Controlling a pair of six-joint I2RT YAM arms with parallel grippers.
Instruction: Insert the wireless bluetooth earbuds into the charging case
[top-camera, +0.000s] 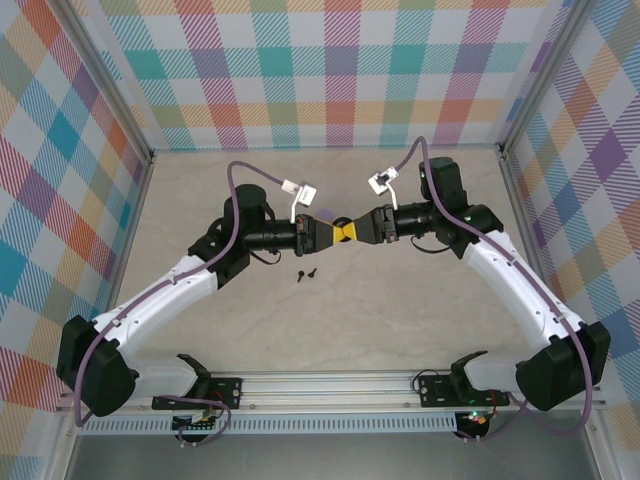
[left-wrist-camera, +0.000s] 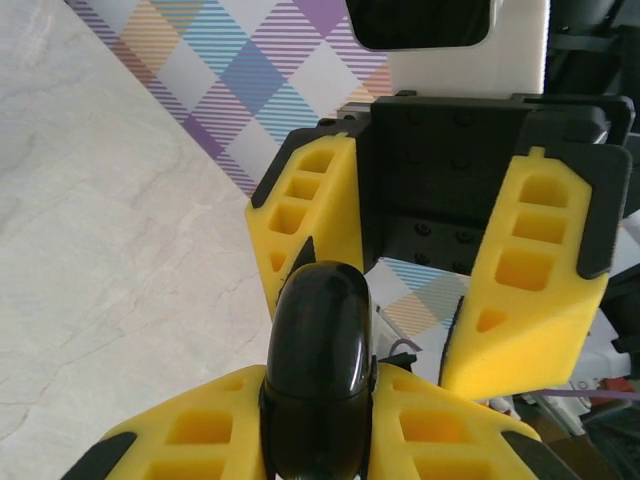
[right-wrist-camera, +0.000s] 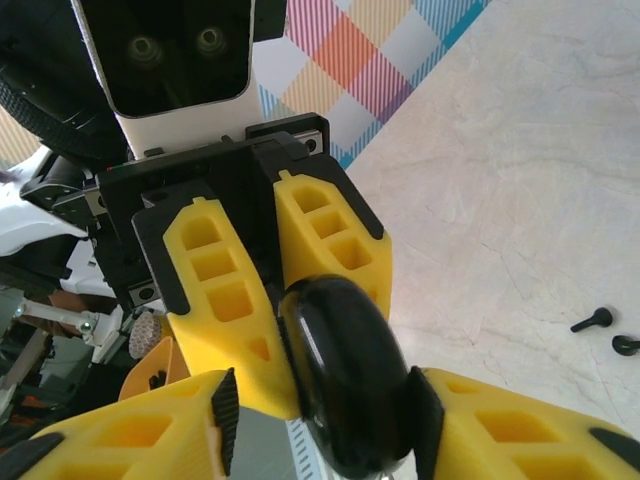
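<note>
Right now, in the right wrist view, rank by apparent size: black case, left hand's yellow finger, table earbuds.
1-2. Black case and left hand's yellow finger: look alike; the case is nearer, so unsure.
3. Earbuds: far smallest, both alike.

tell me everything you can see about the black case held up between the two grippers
The charging case is a glossy black, rounded oval shell that looks like smooth hard plastic. It appears closed, with a faint seam across its body. It is held in the air above the table, clamped between the yellow fingers of the left gripper, which is shut on it. Its free end points into the right gripper, whose fingers stand apart on either side; whether they touch it is unclear.
</note>
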